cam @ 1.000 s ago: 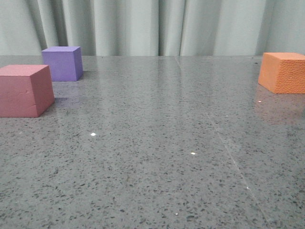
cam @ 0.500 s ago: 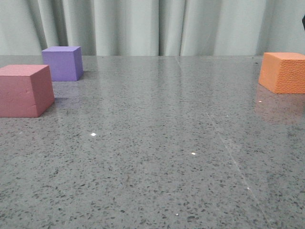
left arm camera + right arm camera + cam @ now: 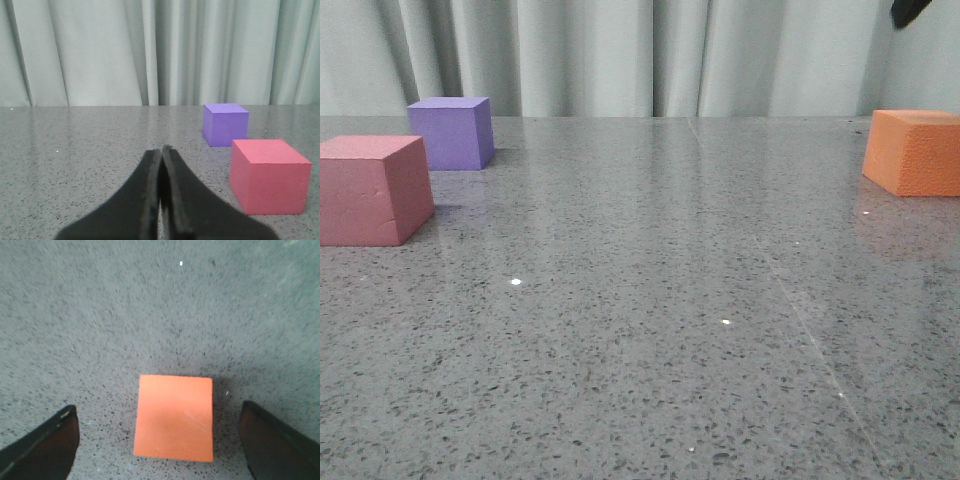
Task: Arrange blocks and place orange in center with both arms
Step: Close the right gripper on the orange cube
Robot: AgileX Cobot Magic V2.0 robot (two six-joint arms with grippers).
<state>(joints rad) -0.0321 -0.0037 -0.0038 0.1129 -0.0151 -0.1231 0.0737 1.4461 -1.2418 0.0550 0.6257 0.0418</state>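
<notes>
Currently right gripper (image 3: 159,440) spread wide, above orange cube (image 3: 174,417) at table's (image 3: 650,300) right edge, not touching. Left gripper (image 3: 162,165) fingers pressed together, empty. Purple cube (image 3: 450,132) and pink-red cube (image 3: 372,190) near far-left corner.

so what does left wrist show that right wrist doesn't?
Only the left wrist view: the left pincer shut, the purple cube, the pink-red cube and the curtain. Only the right wrist view: the right pincer open, above the orange cube looking down. Both share the speckled grey table.
</notes>
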